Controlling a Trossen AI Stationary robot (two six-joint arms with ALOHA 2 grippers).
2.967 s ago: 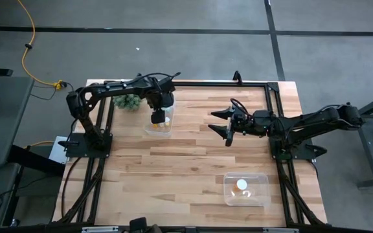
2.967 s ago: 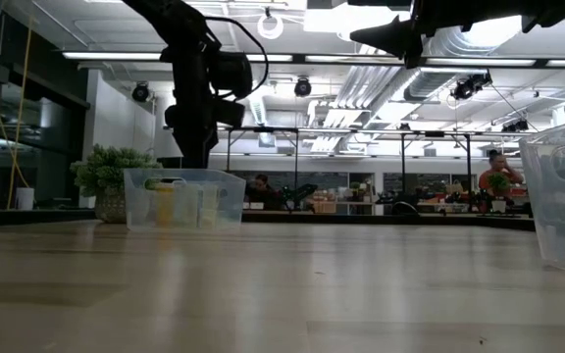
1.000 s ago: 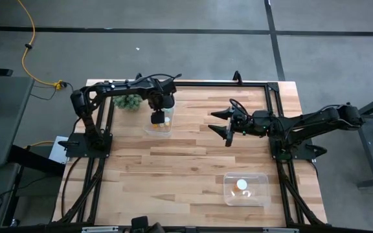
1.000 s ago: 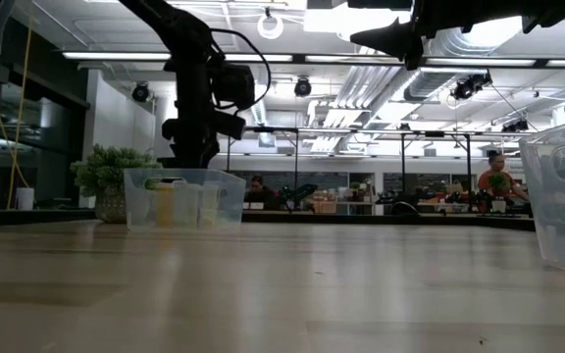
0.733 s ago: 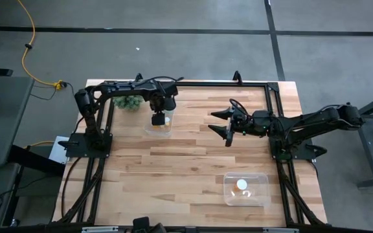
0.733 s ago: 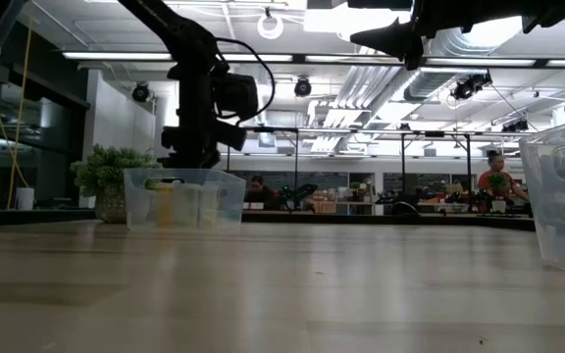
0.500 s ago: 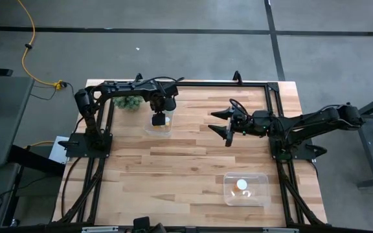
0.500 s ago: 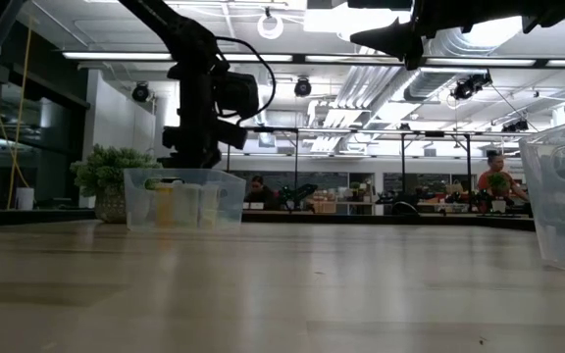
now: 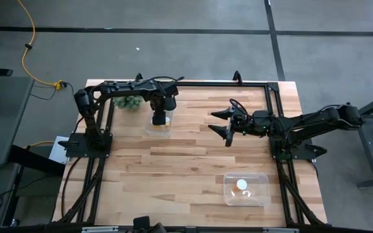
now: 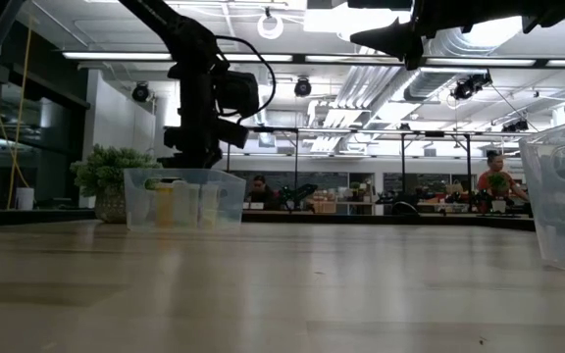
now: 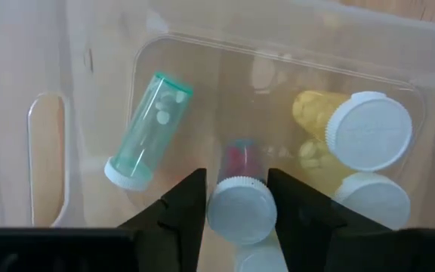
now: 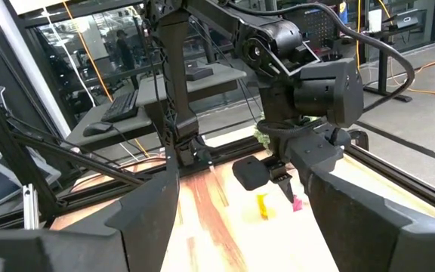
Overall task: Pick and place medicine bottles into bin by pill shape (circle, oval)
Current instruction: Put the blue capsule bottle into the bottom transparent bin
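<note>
Reaching down into the clear bin (image 9: 158, 124) at the far left of the desk (image 9: 186, 168), the left gripper (image 11: 237, 198) with its fingers (image 11: 186, 202) flanking a reddish bottle (image 11: 240, 205) with a white cap, close at each side; cannot tell whether actually pinching it. Lying in the same bin: a teal bottle (image 11: 146, 130) on its side with white pills inside, a yellow-orange bottle (image 11: 353, 128) with a broad white cap, and another white-capped bottle (image 11: 374, 200) just beside it. No readable writing or label on any bottle or bin.

Hovering well apart above the desk's middle, the right gripper (image 9: 227, 128), fingers spread wide and empty. Sitting near the front right edge, a second clear bin (image 9: 246, 189) with one white-capped bottle (image 9: 241, 184) inside. Standing just to the left of the left bin, a green spiky plant (image 10: 109, 175).

Compared with three seconds ago: left gripper lower, now dipped into the bin rather than above it, fingers narrowed from a wider spread. Right arm unmoved.
</note>
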